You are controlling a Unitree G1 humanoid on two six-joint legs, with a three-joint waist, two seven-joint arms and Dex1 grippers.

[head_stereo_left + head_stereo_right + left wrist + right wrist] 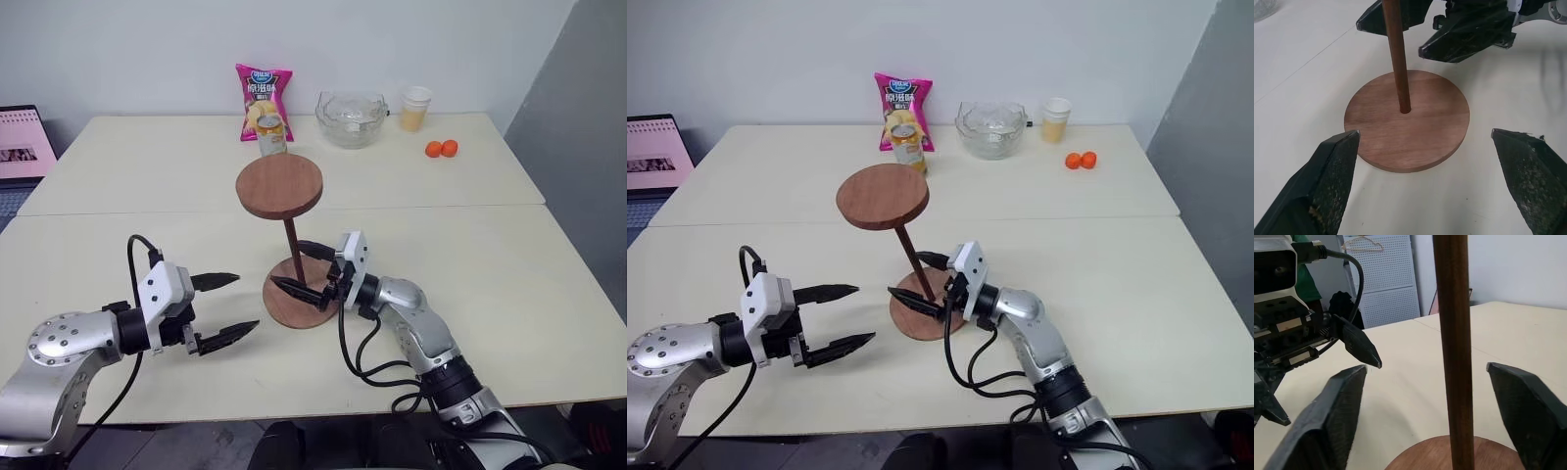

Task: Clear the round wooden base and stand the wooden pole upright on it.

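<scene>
The wooden pole (292, 250) stood upright in the centre hole of the round wooden base (299, 305), its fixed disc on top, near the front edge of the counter (509, 284). The right pincer (309, 267) sat with its fingers spread wide on either side of the pole, gripping nothing. The left pincer (227, 306) hovered just beside the base, open and empty.

You're in a lab or workshop room: plain white wall (147, 39), two pale tables (549, 294) pushed together, a laptop (22, 147) at one edge, and a white pegboard (1388, 279) with a hanger (1364, 242) behind.
</scene>
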